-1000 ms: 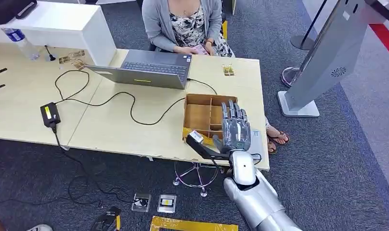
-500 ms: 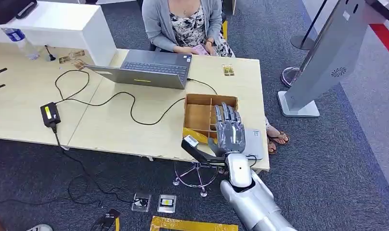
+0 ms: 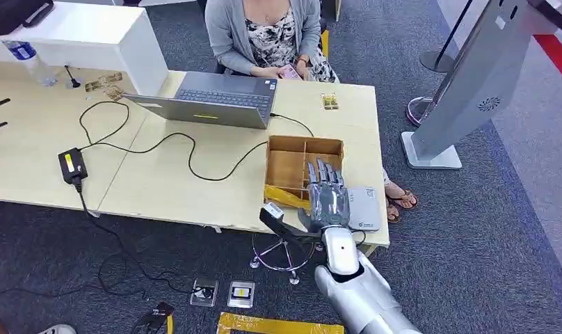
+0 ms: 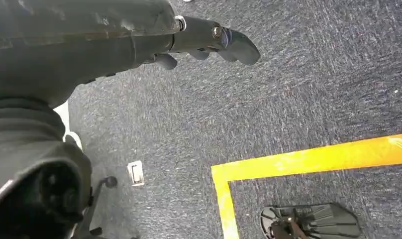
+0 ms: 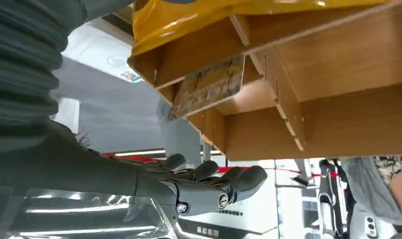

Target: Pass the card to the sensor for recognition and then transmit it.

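Six items, logged from my left to my right.

1. Left hand (image 4: 209, 42): hangs over grey carpet beside a yellow floor line. It holds nothing, and its thumb stands away from loosely bent fingers. It takes no part in the task for now.

2. Laptop (image 3: 215, 101): sits open on the table (image 3: 160, 184) in front of a seated person (image 3: 264, 28), with its cable trailing across the top. Nothing about it has changed.

3. Wooden box (image 3: 292, 163): a divided box near the table's right end, with something yellow (image 3: 284, 197) at its near edge. It has not moved.

4. Card (image 5: 209, 87): the right wrist view shows it leaning inside one compartment of the box, printed face out. Nothing touches it.

5. Right hand (image 3: 327, 198): lies flat and empty with its fingers straight and spread, their tips over the box's near compartments. This is the one change. Over the last second the hand has slid back toward the near table edge and a little to my left. Before that it sat further in over the box.

6. Sensor (image 3: 367, 205): a flat grey pad just beside the hand on the table's near right corner. More of it is uncovered now that the hand has drawn back.

I judge the pickup not yet done. The hand has come away without the card, so the grasp remains to be made, then the pass to the pad, then the hand-over.
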Tool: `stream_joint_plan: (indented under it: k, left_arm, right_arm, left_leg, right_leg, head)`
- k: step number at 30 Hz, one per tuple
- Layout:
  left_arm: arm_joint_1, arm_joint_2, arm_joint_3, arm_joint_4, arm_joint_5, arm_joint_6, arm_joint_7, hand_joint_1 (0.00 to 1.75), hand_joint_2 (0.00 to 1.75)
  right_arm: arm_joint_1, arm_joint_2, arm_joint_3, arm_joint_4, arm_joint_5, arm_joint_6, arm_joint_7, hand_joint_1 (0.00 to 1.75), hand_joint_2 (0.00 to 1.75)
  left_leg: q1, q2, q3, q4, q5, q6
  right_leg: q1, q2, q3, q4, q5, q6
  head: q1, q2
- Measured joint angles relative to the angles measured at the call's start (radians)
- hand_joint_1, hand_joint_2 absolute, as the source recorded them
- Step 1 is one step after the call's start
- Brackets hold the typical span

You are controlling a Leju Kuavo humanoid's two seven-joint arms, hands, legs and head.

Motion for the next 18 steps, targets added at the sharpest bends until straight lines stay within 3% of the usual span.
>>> stream_joint_plan:
  k: [18]
  left_arm:
    - [0.001,0.0,-0.005,0.0,-0.01,0.01,0.0,0.0,0.0]
  right_arm:
    - [-0.015,0.019,0.0,0.079,-0.025,-0.02,-0.003,0.0,1.75]
  left_leg:
    - [0.0,0.0,0.0,0.0,0.0,0.0]
  right_leg:
    - [0.0,0.0,0.0,0.0,0.0,0.0]
  head:
    - [0.0,0.0]
